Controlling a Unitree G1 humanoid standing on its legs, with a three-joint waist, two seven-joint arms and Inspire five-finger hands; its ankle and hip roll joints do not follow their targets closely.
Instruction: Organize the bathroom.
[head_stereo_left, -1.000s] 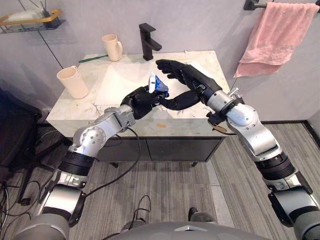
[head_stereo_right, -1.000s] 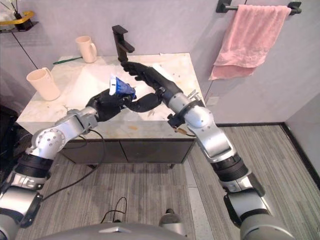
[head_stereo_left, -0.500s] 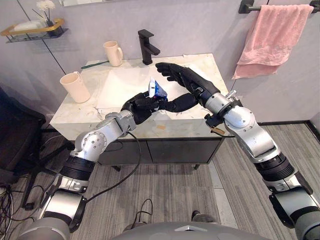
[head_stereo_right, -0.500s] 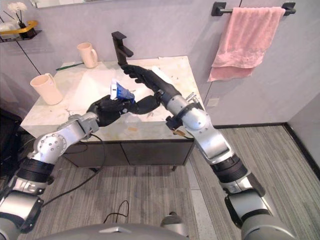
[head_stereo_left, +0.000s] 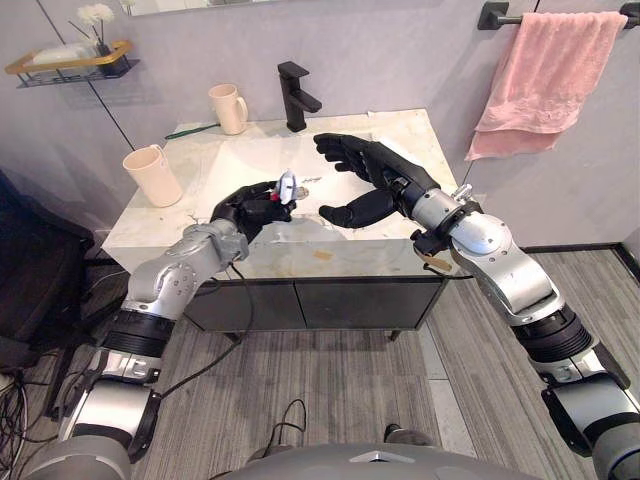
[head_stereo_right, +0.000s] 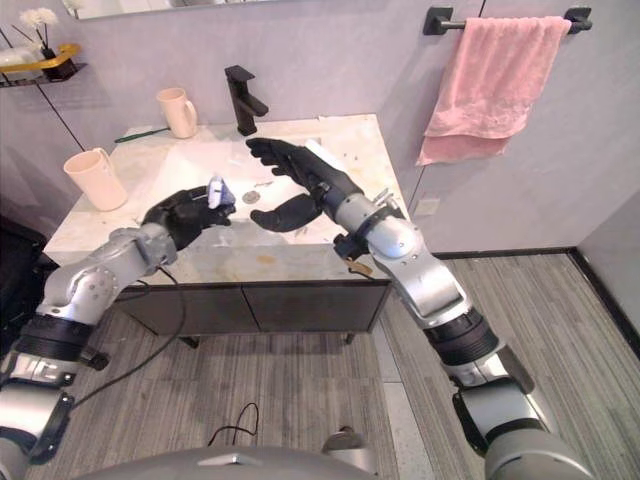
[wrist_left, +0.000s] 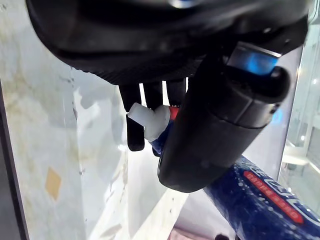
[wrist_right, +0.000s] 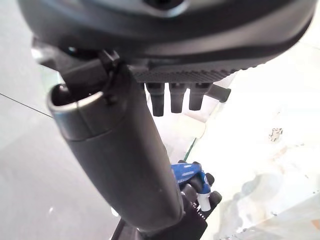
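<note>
Since a second ago the left hand (head_stereo_left: 245, 205) has drawn away leftward, fingers curled round the blue tube (head_stereo_right: 217, 190) above the sink (head_stereo_left: 250, 160). The right hand (head_stereo_left: 365, 180) hovers spread, empty. Keep the tube gripped firmly while carrying.

Toothpaste tube (wrist_left: 260, 187) mostly hidden by left hand (head_stereo_left: 245, 205), cut off at edge.
</note>
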